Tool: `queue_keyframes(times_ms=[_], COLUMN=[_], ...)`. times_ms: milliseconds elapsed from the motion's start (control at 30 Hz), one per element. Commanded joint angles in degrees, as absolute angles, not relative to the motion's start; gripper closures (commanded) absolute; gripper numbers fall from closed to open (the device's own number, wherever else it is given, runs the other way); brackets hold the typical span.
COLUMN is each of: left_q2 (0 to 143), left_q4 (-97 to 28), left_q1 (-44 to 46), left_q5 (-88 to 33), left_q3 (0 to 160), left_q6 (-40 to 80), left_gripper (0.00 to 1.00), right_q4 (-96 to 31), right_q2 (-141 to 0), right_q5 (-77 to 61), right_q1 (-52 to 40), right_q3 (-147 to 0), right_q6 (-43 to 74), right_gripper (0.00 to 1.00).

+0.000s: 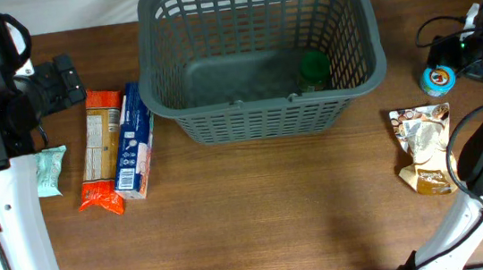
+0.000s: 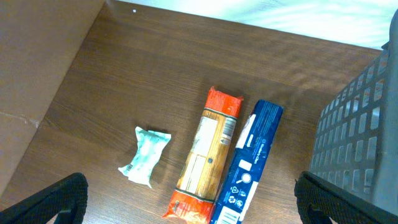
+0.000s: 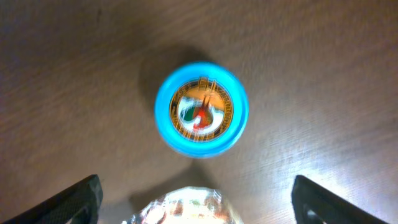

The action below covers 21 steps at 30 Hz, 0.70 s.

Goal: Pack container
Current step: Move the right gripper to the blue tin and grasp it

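The basket stands at the middle of the table's far edge, upright, mouth open to the top. A green-lidded jar sits on its floor near the right wall; the rest of the floor is bare.

I judge the basket light for its bulk and stiff: moulded plastic with a thick rim and slotted walls. It need not be lifted to be packed. If it must be shifted, the rim is the place to pinch, as the lattice would snag a fingertip. Its walls are tall, so anything going in has to clear the rim and then be lowered, not dropped on the jar.

The right gripper hangs over a blue-lidded tub near the right edge, jaws spread wide and holding nothing. The tub looks rigid, round and smooth, so it is best taken across its sides. A crinkly pouch lies just beside it.

The left gripper is also spread and empty, above a pasta packet, a blue box and a small mint packet near the left edge.
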State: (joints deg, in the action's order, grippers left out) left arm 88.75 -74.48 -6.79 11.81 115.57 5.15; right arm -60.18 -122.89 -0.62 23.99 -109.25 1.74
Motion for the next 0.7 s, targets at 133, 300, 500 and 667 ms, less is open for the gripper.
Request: queue_keyframes(times_ms=[133, 300, 500, 667], left_q2=[89.2, 89.2, 89.2, 89.2], left_q4=[-74.5, -74.6, -74.6, -74.6], left_q1=[-7.0, -7.0, -7.0, -7.0], left_q5=[11.4, 11.4, 11.4, 11.4], left_q3=[115.5, 115.5, 115.5, 115.5], left_q6=[4.2, 4.2, 4.2, 4.2], left_gripper=[0.00, 0.00, 0.00, 0.01], right_q4=[-55.3, -53.6, -53.5, -52.0], right_q2=[-127.0, -129.8, -132.4, -133.8], right_q5=[1.4, 2.2, 2.0, 2.0], right_q1=[24.5, 24.8, 24.9, 24.8], right_q3=[-108.2, -108.2, -108.2, -108.2], right_q6=[1.9, 1.9, 2.0, 2.4], right_gripper=[0.05, 0.05, 0.05, 0.07])
